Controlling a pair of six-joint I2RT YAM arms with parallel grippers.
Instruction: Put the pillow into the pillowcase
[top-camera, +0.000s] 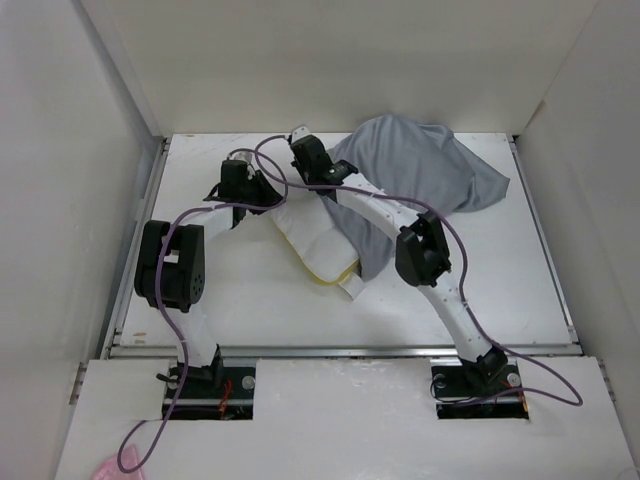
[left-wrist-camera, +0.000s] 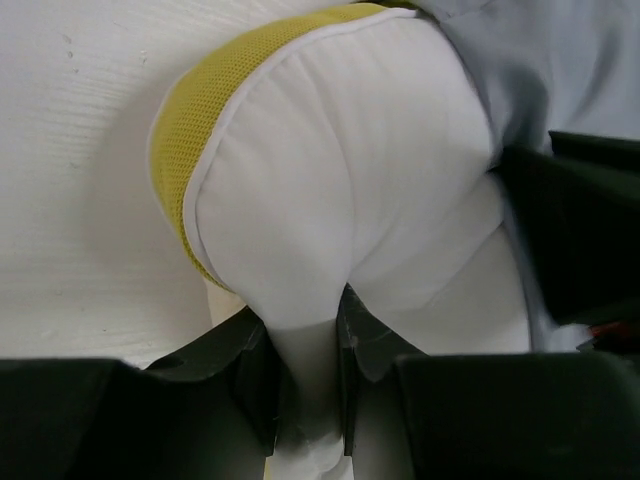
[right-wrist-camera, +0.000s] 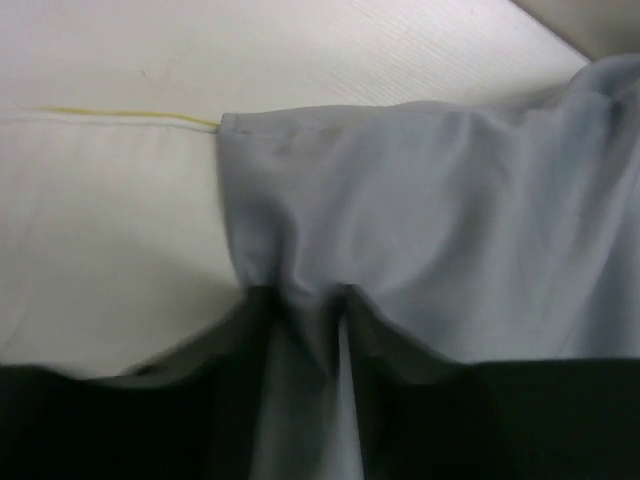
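The white pillow (top-camera: 315, 240) with its yellow edge strip (top-camera: 335, 275) lies mid-table, its far right part under the grey pillowcase (top-camera: 430, 165). My left gripper (top-camera: 268, 190) is shut on the pillow's far-left corner; in the left wrist view the white pillow (left-wrist-camera: 340, 190) bulges out between the fingers (left-wrist-camera: 240, 370) of my left gripper (left-wrist-camera: 305, 370). My right gripper (top-camera: 330, 172) is shut on the pillowcase's edge; in the right wrist view grey cloth (right-wrist-camera: 420, 210) is pinched in my right gripper (right-wrist-camera: 305, 310), beside the white pillow (right-wrist-camera: 110, 220).
White walls (top-camera: 70, 150) close in the table on left, back and right. A metal rail (top-camera: 340, 350) runs along the near edge. Purple cables (top-camera: 450, 230) loop over the right arm. The table (top-camera: 500, 290) is white.
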